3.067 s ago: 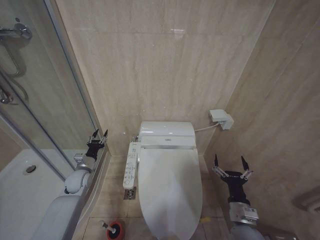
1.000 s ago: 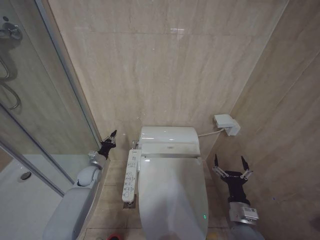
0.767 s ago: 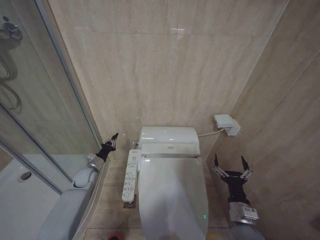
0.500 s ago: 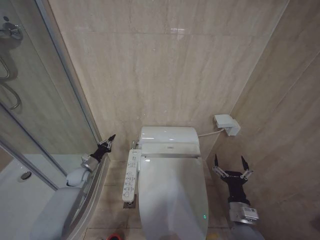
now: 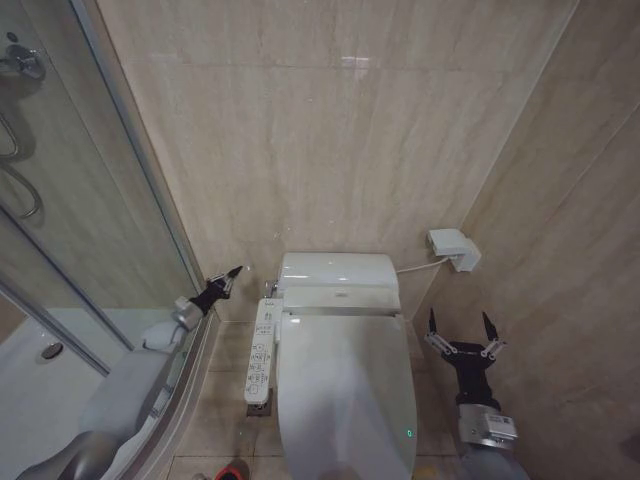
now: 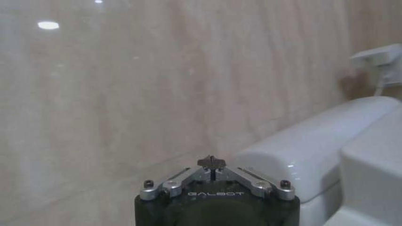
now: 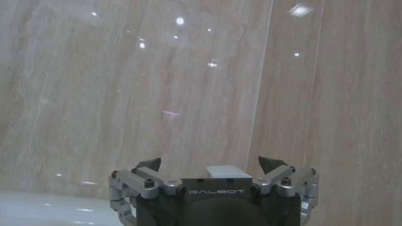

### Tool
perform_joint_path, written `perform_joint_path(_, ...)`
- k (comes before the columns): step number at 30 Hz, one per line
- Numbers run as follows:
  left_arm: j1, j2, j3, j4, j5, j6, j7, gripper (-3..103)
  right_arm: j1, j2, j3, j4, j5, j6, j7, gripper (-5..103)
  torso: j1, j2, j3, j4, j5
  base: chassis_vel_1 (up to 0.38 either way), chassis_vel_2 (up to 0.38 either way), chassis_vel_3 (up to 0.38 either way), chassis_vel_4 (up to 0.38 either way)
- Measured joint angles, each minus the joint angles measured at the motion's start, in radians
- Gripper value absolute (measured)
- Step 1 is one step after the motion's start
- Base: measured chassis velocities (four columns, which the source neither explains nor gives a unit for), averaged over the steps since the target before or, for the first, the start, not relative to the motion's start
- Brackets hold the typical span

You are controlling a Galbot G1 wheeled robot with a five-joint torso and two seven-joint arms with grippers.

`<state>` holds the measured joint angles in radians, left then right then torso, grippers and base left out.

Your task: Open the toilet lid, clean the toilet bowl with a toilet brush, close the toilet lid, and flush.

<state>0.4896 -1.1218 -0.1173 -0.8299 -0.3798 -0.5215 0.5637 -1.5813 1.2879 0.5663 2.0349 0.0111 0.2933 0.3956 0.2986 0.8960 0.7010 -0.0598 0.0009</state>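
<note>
Reaching, pinched shut, left gripper [image 5: 232, 272] beside the tank, left of closed toilet lid [image 5: 345, 395]; hovering spread wide, right gripper [image 5: 459, 330] opposite.

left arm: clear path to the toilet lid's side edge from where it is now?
Probably not. The left end effector, fingers shut, hangs beside the tank, apart from the closed toilet lid. The side control panel lies between them, so it would likely need to reach over that.
</note>
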Motion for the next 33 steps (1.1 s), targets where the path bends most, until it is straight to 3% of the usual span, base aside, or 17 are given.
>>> perform_joint_path(13,-0.071,-0.034,0.057,0.130,0.006,-0.049,0.127,0,0.000,0.000,0.000,0.000,0.000,0.000,0.000,100,0.000,0.000,0.000,0.0004,-0.0001,0.000,0.000,0.000,0.000)
perform_joint_path(26,-0.158,-0.037,0.038,0.286,0.047,-0.110,0.318,0,0.000,0.000,0.000,0.000,0.000,0.000,0.000,100,0.000,0.000,0.000,0.0002,-0.0002,0.000,0.000,0.000,0.000)
perform_joint_path(33,-0.169,-0.055,0.036,0.318,0.049,-0.124,0.348,0,0.000,0.000,0.000,0.000,0.000,0.000,0.000,100,0.000,0.000,0.000,0.0001,-0.0002,0.000,0.000,0.000,0.000)
